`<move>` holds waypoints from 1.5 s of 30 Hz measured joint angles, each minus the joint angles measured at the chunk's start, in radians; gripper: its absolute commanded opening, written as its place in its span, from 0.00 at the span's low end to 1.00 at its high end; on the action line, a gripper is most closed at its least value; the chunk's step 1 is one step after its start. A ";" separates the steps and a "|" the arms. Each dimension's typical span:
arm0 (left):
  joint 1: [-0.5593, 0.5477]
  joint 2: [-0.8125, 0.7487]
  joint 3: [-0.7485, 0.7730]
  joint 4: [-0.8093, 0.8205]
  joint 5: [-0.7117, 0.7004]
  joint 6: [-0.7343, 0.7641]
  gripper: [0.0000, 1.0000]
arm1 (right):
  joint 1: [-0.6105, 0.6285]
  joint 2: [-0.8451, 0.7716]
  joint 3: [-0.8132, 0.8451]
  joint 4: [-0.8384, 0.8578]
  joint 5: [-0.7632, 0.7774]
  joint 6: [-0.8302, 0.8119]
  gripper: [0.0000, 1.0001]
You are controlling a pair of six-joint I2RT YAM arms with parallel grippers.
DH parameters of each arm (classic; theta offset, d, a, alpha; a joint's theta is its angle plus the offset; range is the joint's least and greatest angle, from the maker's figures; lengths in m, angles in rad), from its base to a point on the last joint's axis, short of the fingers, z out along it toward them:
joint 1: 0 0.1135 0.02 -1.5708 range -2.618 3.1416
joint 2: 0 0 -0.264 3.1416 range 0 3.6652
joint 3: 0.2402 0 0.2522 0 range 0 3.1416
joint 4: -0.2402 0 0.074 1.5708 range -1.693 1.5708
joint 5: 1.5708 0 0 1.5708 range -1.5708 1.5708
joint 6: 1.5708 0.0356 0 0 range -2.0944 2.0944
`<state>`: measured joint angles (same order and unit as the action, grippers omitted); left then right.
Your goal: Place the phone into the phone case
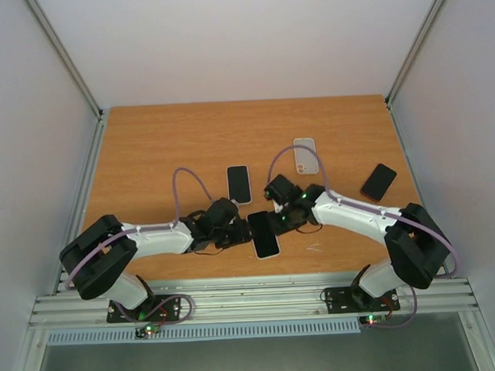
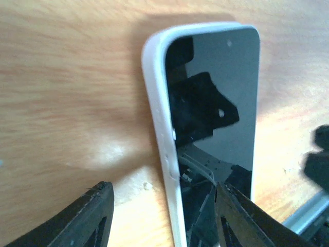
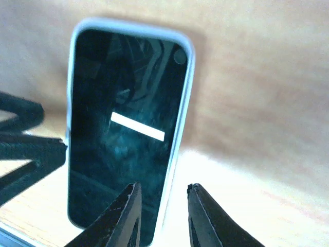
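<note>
A black-screened phone (image 1: 264, 236) sits in a white case (image 2: 157, 113) on the wooden table, near the front middle, between my two grippers. My left gripper (image 1: 239, 228) is at its left side. In the left wrist view the gripper (image 2: 164, 218) is open wide, one finger over the table and the other over the screen (image 2: 216, 103). My right gripper (image 1: 278, 219) is at the phone's right side. In the right wrist view the gripper (image 3: 163, 218) is open with a narrow gap, and its fingers straddle the long edge of the phone (image 3: 123, 128).
A second phone with a white rim (image 1: 239, 184) lies just behind the left gripper. A clear case (image 1: 305, 155) lies further back at the middle. A black phone or case (image 1: 379, 181) lies at the right. The table's front edge is close below the phone.
</note>
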<state>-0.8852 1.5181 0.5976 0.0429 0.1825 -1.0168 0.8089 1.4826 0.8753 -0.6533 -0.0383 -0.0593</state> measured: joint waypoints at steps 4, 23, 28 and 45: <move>0.031 0.007 0.039 -0.074 -0.016 0.032 0.51 | -0.120 0.002 0.059 0.008 -0.092 -0.056 0.26; 0.075 0.172 0.248 -0.226 -0.019 0.161 0.36 | -0.245 0.279 0.195 0.054 -0.282 -0.145 0.12; 0.077 0.201 0.274 -0.225 -0.013 0.174 0.34 | -0.246 0.320 0.231 0.031 -0.296 -0.148 0.09; 0.037 0.228 0.333 -0.312 -0.109 0.207 0.33 | -0.184 0.456 0.400 -0.166 -0.157 -0.136 0.11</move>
<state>-0.8486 1.7458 0.9306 -0.2691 0.0731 -0.8101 0.6247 1.9385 1.2751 -0.8188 -0.1951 -0.1951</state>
